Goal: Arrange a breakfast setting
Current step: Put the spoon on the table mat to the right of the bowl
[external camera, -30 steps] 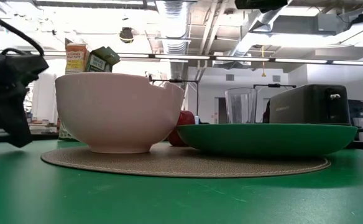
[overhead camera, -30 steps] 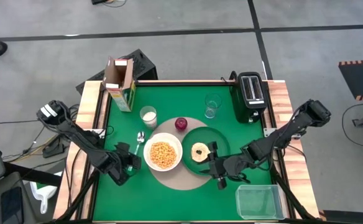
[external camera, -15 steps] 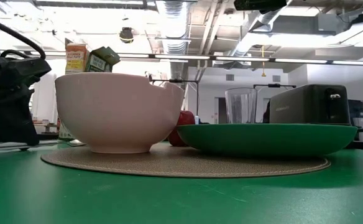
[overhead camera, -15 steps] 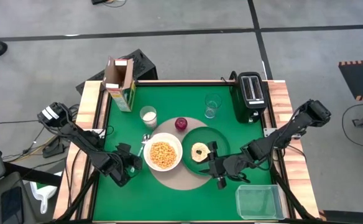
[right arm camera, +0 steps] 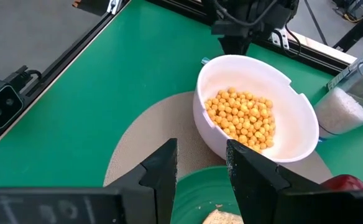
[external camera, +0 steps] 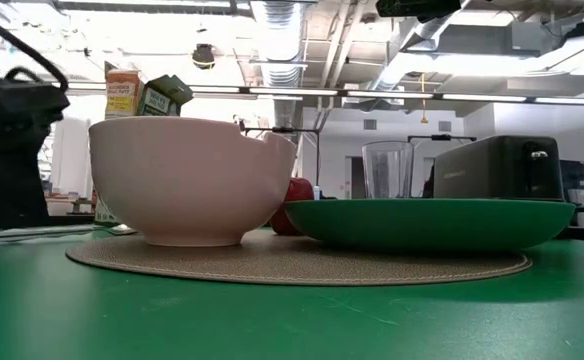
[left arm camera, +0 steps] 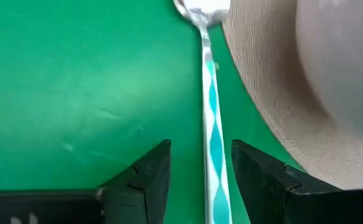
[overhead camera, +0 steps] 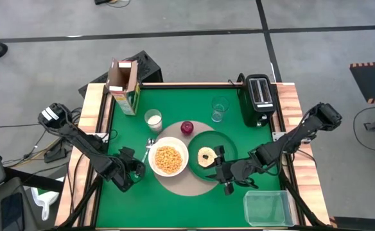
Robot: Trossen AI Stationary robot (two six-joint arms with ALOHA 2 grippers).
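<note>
A round tan mat (overhead camera: 186,181) lies mid-table. On it stand a white bowl (overhead camera: 168,160) of cereal and a dark-green plate (overhead camera: 221,141) with a small bagel (overhead camera: 207,156). A red fruit (overhead camera: 187,128) sits at the mat's far edge. A spoon (left arm camera: 211,106) with a blue-white handle lies flat on the table beside the mat's left edge. My left gripper (left arm camera: 198,174) is open, low over the table, its fingers on either side of the handle's end without touching it. My right gripper (right arm camera: 200,165) is open over the plate's near rim. The yellow-green cereal box (overhead camera: 123,83) stands open at the far left.
A glass of white grains (overhead camera: 153,119) stands left of the fruit, and an empty clear glass (overhead camera: 219,108) stands beside the black toaster (overhead camera: 259,96) at the far right. A clear plastic tub (overhead camera: 268,206) sits at the near right corner.
My left gripper has shifted a little at the spoon's handle end and stands more upright in the low view. The spoon's bowl end has slid slightly toward the mat.
</note>
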